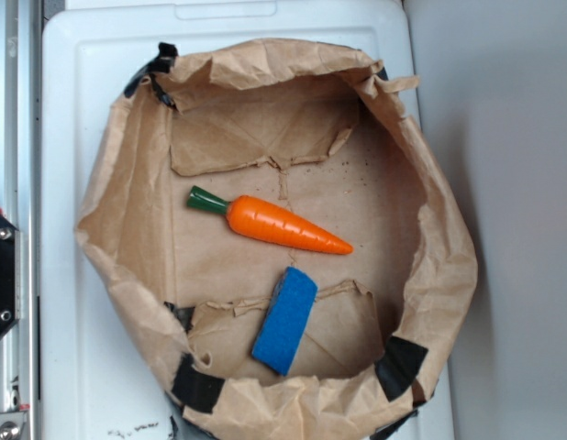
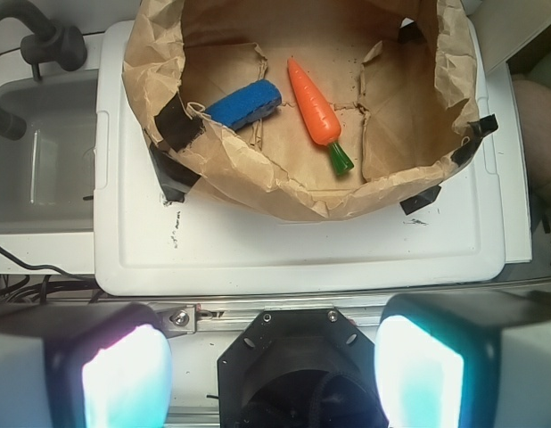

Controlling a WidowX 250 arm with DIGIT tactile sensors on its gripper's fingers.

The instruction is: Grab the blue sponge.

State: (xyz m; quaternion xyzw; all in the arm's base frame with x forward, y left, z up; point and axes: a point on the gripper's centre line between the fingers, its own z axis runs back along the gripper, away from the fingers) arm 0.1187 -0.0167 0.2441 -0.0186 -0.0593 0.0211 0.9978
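Observation:
The blue sponge (image 1: 285, 320) lies flat on the floor of a brown paper bag (image 1: 127, 220), near its front wall. In the wrist view the blue sponge (image 2: 244, 103) shows at the bag's left side, partly behind the crumpled rim. An orange toy carrot (image 1: 282, 223) with a green stem lies beside it, a small gap between them; the carrot (image 2: 314, 110) sits right of the sponge in the wrist view. My gripper (image 2: 274, 370) is open, its two pale pads wide apart, far back from the bag over the robot base. The gripper is out of the exterior view.
The bag stands open on a white plastic lid (image 1: 72, 348). Its crumpled walls (image 2: 284, 192) are patched with black tape (image 2: 177, 120). A grey tub (image 2: 35, 160) and black cables lie to the left in the wrist view. A metal rail (image 1: 13, 183) runs along the exterior view's left edge.

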